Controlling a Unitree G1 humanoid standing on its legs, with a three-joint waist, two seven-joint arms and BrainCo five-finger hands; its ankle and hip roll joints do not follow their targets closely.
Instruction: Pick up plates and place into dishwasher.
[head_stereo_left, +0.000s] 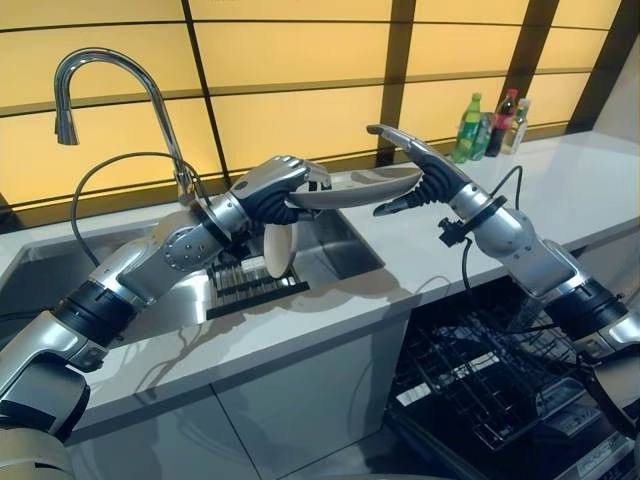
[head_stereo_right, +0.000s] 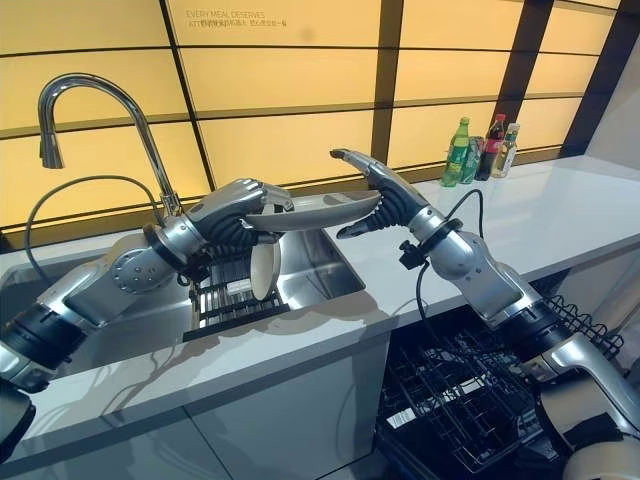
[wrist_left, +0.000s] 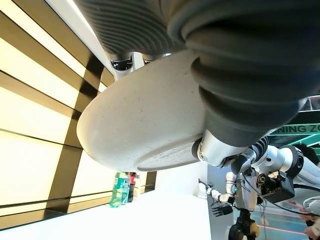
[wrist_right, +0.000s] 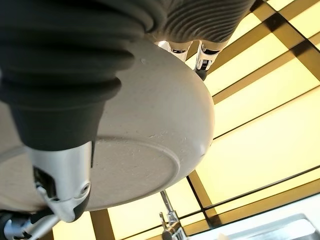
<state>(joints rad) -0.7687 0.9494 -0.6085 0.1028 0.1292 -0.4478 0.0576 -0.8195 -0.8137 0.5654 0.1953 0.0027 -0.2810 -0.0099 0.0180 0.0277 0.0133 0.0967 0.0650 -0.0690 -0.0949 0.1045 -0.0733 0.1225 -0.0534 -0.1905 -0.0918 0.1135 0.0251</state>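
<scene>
**Plate handover above the sink: drop risk**

Your left hand is curled round one edge of the plate, holding it roughly level above the sink. Your right hand meets the opposite edge with fingers nearly straight above and thumb below; it looks not yet closed on the plate.

A second plate stands on edge in the rack directly beneath. The dishwasher basket sits open, low on your right.

If the left hand releases before the right closes, the plate will likely fall onto the rack. Confirm the right-hand grip first.
</scene>
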